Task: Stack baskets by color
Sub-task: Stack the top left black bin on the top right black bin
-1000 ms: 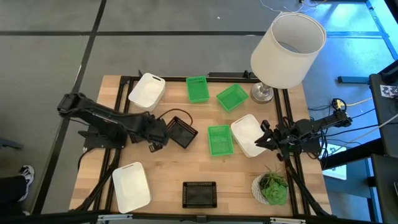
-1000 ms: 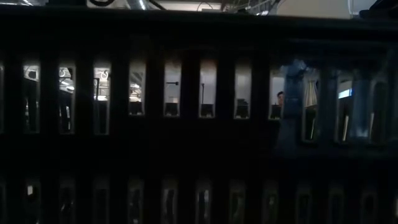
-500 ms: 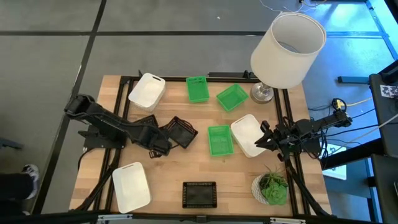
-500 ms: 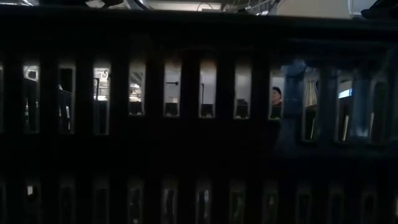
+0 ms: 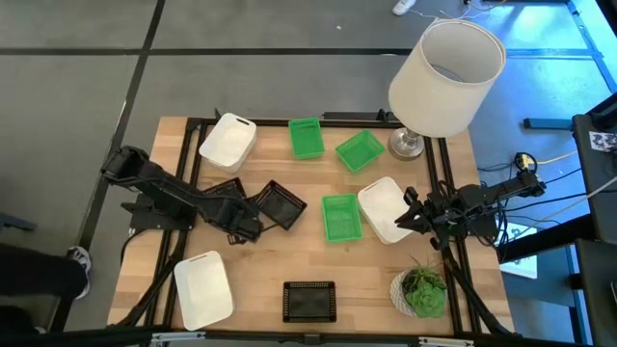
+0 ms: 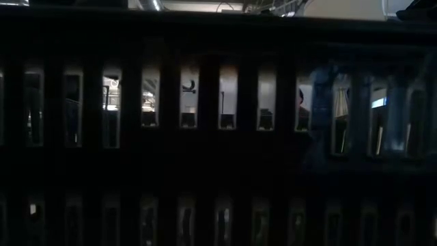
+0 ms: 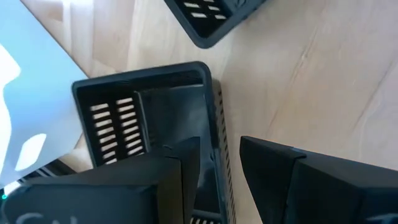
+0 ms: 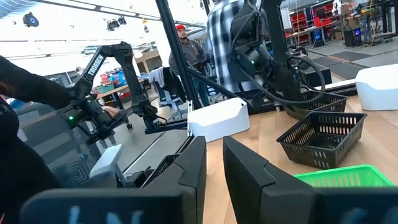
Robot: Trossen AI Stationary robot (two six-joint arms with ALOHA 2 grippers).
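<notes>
I work in a robotics lab: beyond my wooden table (image 5: 260,289) stand another robot arm (image 8: 102,59), metal framing, benches and people.

Three white baskets (image 5: 228,141), three green baskets (image 5: 340,216), three black mesh baskets (image 5: 309,301), scattered unstacked.
</notes>
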